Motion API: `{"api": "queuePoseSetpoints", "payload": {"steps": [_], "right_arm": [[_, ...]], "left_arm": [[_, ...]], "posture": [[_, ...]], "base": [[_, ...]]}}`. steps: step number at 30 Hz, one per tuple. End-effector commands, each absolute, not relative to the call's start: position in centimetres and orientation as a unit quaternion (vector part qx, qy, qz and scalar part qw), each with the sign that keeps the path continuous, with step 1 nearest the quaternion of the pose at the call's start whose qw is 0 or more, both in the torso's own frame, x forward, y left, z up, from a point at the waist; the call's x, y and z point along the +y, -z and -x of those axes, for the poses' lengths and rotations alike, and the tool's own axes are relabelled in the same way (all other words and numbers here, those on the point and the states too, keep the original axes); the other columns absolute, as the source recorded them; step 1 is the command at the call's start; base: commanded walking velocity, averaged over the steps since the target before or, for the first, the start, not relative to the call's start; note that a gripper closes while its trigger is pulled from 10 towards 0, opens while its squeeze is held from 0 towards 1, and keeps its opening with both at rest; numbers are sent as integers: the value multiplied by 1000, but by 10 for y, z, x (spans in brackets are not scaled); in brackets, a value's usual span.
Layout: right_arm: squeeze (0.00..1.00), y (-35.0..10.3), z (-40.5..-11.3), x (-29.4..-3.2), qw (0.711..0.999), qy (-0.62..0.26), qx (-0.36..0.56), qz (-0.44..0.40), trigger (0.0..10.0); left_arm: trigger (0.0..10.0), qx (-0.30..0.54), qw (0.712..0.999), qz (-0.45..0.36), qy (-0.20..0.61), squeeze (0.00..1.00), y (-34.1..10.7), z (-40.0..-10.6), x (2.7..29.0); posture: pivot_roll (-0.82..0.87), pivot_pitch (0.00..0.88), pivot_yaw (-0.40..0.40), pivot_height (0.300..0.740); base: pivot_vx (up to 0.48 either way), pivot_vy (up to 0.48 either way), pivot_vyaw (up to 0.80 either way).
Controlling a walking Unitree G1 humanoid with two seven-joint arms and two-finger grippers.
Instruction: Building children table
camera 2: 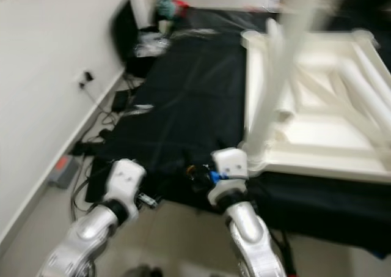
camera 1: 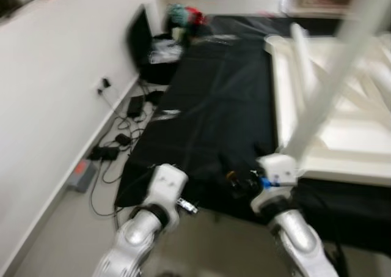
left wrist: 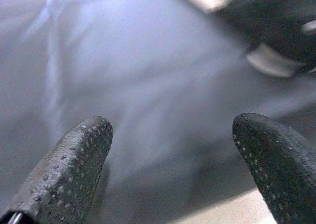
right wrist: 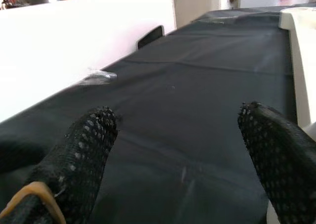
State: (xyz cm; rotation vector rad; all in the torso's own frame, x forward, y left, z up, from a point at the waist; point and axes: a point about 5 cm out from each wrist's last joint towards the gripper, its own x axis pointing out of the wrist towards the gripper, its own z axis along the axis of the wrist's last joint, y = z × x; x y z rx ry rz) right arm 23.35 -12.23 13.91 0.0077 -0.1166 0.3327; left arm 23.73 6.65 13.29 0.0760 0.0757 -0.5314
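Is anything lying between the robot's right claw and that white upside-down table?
Nothing visible. The open right gripper hovers over bare black sheet, and the table lies just beside it on the robot's right.

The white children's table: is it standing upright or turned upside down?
Upside down. The white table lies top-down on the black sheet, underside bracing exposed and one leg pointing upward.
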Motion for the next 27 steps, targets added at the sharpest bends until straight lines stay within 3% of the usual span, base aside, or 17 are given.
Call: {"api": "queuePoseSetpoints", "payload": {"steps": [1, 12, 17, 24, 26, 27], "right_arm": [[0, -147, -233, -108, 976, -202, -75, -14, 10000], [0, -148, -226, -95, 956, -280, -82, -11, 10000], [0, -146, -210, -84, 914, -401, -44, -45, 10000], [0, -142, -204, -106, 899, -434, 0, -58, 10000], [0, -142, -197, -146, 878, -462, 54, -109, 10000], [0, -142, -197, -146, 878, -462, 54, -109, 10000]], "left_arm": [[10000, 61, 969, -49, 234, 0, -123, -237, 83], [10000, 55, 971, -46, 228, 0, -124, -238, 83], [10000, 52, 971, -43, 230, 0, -125, -238, 82], [10000, 52, 971, -41, 230, 0, -126, -237, 82], [10000, 51, 970, -40, 233, 0, -126, -238, 82], [10000, 51, 970, -40, 233, 0, -126, -238, 82]], "posture": [[129, 154, 24, 740], [126, 163, 26, 740], [119, 166, 24, 740], [116, 162, 22, 740], [112, 164, 21, 740], [112, 164, 21, 740]], "base": [[0, 0, 0], [0, 0, 0], [0, 0, 0], [0, 0, 0], [0, 0, 0], [0, 0, 0]]}}
